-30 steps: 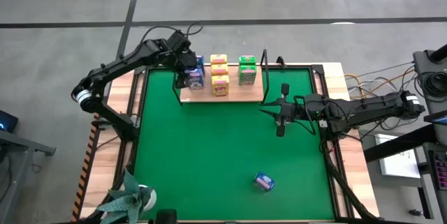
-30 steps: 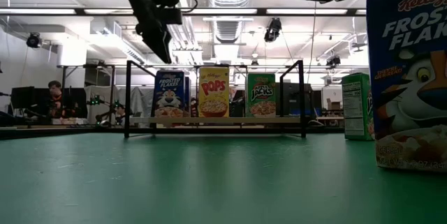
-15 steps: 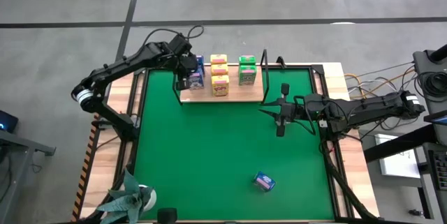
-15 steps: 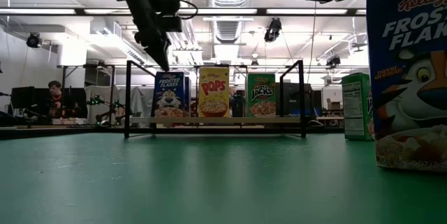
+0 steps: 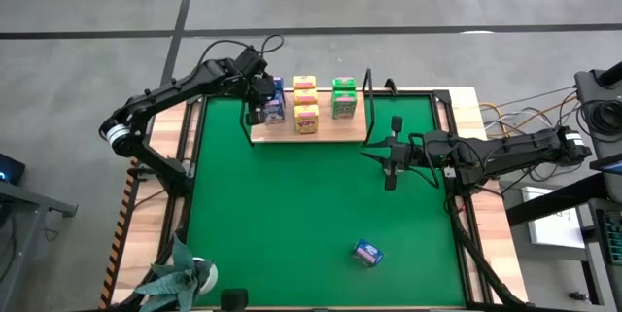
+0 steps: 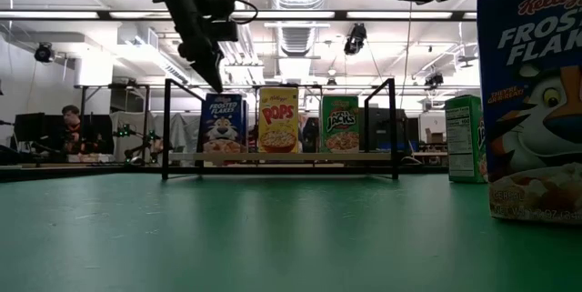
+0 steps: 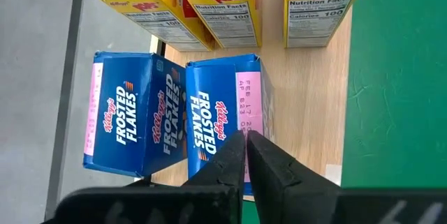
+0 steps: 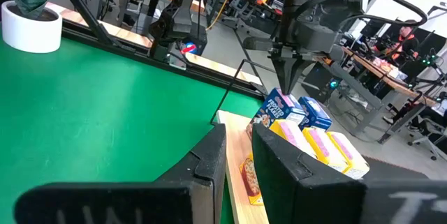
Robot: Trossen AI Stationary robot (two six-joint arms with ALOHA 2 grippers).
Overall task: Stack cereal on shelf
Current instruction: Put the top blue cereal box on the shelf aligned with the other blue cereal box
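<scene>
Left end effector hangs just above the blue boxes at the shelf's left end, fingers pressed together and holding nothing. The wrist view looks straight down on two Frosted Flakes boxes standing side by side, with the closed fingertips over the nearer one. That reads as a box released and upright, the arm free to leave.

On the shelf, the yellow Pops boxes sit in the middle and a green box stands toward the right end. Colours are grouped in columns, so each new box has an obvious slot.

Right end effector waits over the green mat just off the shelf's right end, fingers a narrow gap apart and empty. It seems parked clear so the two arms don't cross.

One blue box lies on the mat well away from the shelf, toward the bench's near edge. In the low view another green box stands off the shelf's right end. Both are still to be shelved, I'd judge.
</scene>
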